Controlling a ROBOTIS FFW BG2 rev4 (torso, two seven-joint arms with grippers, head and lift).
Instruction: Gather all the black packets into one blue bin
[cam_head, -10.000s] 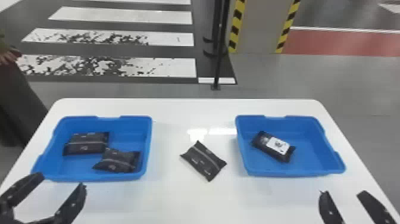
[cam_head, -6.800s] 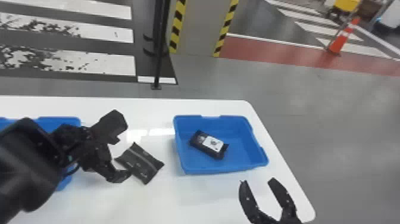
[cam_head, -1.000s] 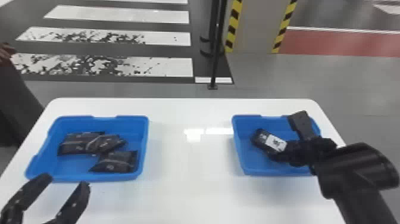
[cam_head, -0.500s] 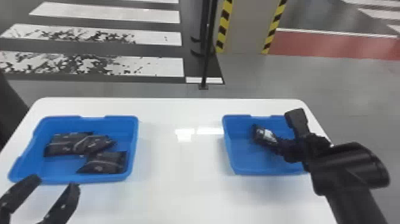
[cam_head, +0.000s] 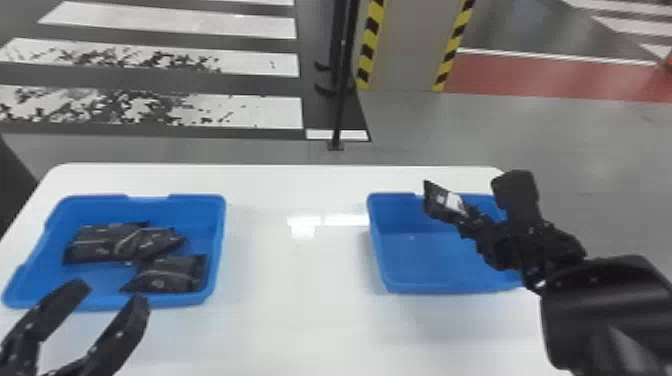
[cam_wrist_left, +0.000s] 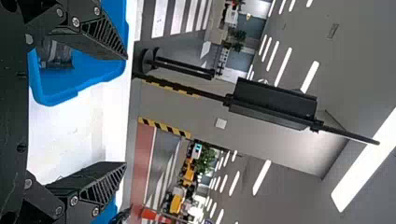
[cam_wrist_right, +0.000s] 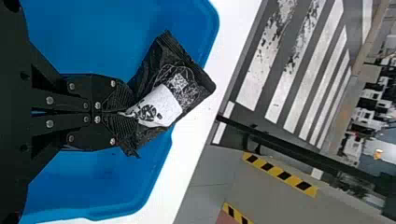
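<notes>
Desk: Who holds what on the white worktop?

Reporter: At right, the right tool, its fingers closed, pinches a black packet with a white label by one end, over the right blue bin toward its far side. At near left, the left tool stands wide open and empty by the near rim of the left blue bin.

Desk: And the other packets?

Reporter: Three lie in the left bin: one at left, a second against it, partly overlapping, and a third at the near right.

Desk: What could spoil the transfer?

Reporter: The grip, chiefly. With most of the packet jutting beyond the fingertips, its weight could twist the soft wrapper loose, dropping it back into the right bin or, on the way left, onto the bare stretch between bins.

Desk: Other hazards?

Reporter: The rim. Carried too low, the packet's free end could snag the right bin's wall and drag it along. At left, the open tool could block the approach, and a packet released off-centre might slide down the others or catch on the edge.
</notes>
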